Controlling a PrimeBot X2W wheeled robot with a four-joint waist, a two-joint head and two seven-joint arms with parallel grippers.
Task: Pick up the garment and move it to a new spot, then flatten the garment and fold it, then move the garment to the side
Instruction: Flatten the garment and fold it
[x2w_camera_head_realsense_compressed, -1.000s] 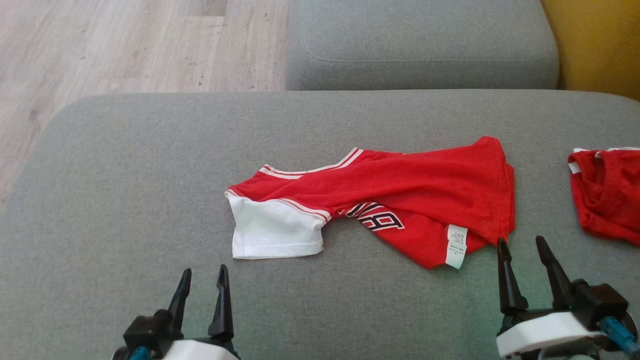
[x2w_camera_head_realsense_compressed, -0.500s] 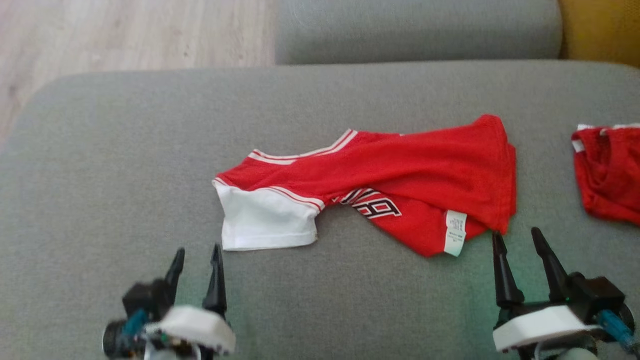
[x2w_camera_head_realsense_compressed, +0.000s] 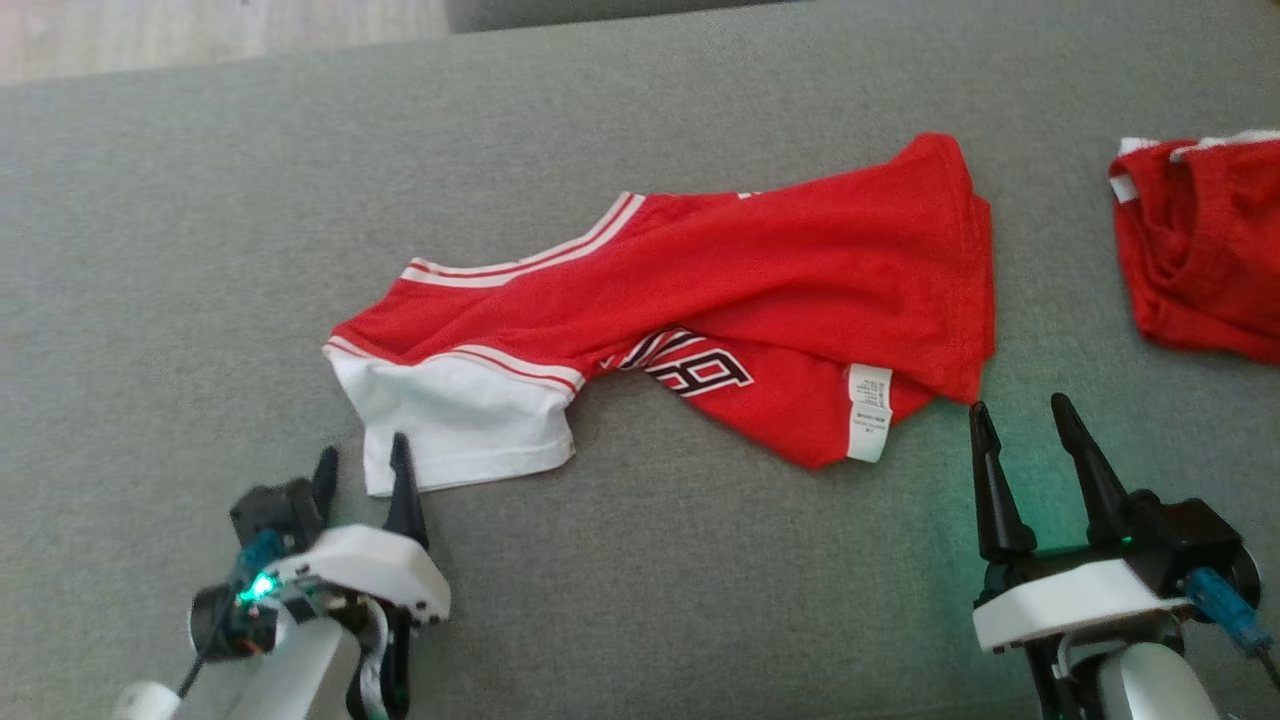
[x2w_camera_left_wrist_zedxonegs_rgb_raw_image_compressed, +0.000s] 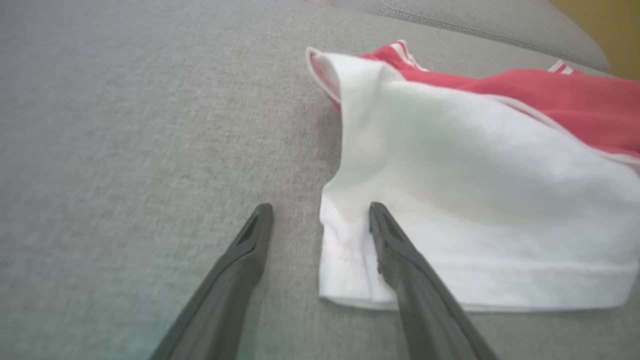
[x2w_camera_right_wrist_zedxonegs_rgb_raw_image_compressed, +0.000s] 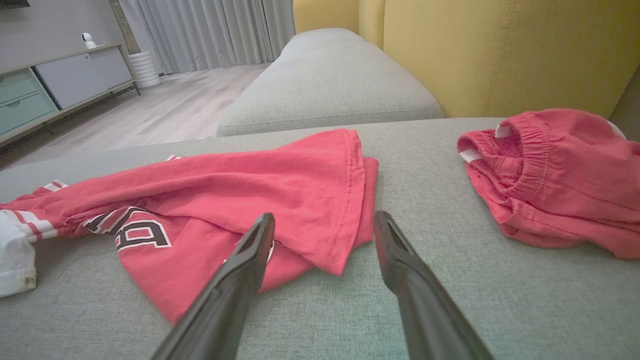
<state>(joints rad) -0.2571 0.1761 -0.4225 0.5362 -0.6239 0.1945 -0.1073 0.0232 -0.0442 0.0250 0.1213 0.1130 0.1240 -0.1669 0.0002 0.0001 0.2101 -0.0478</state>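
Grey sofa cushion (x2w_camera_head_realsense_compressed: 200, 250) carries the crumpled red jersey (x2w_camera_head_realsense_compressed: 780, 270) across its middle. Both grippers gape empty: the left gripper (x2w_camera_head_realsense_compressed: 362, 455) at the white sleeve (x2w_camera_head_realsense_compressed: 450, 420), the right gripper (x2w_camera_head_realsense_compressed: 1020, 408) just short of the hem. Pinching only one layer would likely lift the jersey twisted.

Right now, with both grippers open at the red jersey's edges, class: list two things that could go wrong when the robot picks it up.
1. The left gripper straddles only the corner of the white sleeve, so a shallow pinch may slip off.
2. The red jersey lies folded over itself by the right gripper, which may catch extra layers and hamper flattening.
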